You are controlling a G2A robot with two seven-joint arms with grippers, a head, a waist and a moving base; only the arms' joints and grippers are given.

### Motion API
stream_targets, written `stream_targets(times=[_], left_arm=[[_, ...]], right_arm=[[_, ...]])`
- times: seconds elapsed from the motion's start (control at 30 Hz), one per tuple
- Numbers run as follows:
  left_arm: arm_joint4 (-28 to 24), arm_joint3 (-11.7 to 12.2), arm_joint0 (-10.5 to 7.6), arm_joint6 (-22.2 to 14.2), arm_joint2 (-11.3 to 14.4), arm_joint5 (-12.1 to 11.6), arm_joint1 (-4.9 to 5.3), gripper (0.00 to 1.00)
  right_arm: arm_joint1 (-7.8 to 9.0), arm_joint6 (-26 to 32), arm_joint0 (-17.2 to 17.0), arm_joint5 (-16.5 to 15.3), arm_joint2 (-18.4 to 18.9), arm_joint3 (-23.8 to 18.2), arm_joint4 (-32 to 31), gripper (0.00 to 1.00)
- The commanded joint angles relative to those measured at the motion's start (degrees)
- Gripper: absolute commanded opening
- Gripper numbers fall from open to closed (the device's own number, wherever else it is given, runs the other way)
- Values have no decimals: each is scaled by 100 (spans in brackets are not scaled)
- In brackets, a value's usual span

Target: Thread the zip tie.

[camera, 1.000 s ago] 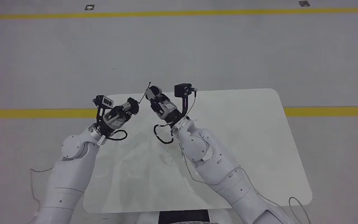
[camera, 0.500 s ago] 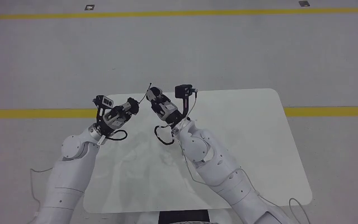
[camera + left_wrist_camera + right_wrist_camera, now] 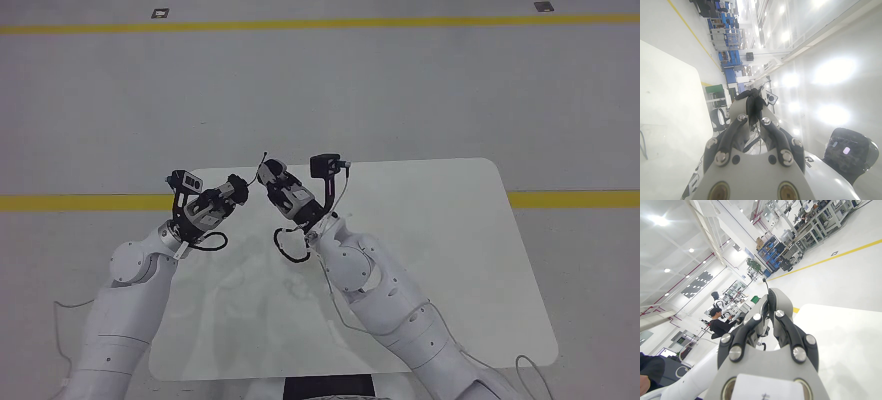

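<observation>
The zip tie (image 3: 766,285) is a thin black strap with a small square head, and it sticks out past the fingertips of my right gripper (image 3: 769,295), which is shut on it. From above, the zip tie's tip (image 3: 264,158) rises just over the right gripper (image 3: 267,172), held in the air above the table's back left corner. My left gripper (image 3: 240,186) sits close beside it, fingertips facing it. In the left wrist view the left gripper (image 3: 753,94) is shut on a thin black strap (image 3: 759,130) that runs back between its fingers.
The white table (image 3: 430,230) spreads out to the right of and in front of both arms. A black cable loop (image 3: 290,245) hangs from the right forearm. Yellow floor lines (image 3: 560,199) run behind and beside the table.
The right gripper has hardly moved. The left arm has stayed in place.
</observation>
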Motion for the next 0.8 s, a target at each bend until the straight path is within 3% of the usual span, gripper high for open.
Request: stream_targets(times=[0.0,0.27,0.77], left_arm=[[0,0,0,0,0,0,0,0],[0,0,0,0,0,0,0,0],[0,0,0,0,0,0,0,0]], right_arm=[[-2,-11,-5,7,1,-3,5,0],[-8,-206,-58,-1,58,-73,65,0],[-30,-39,9,-2,-19,44,36,0]])
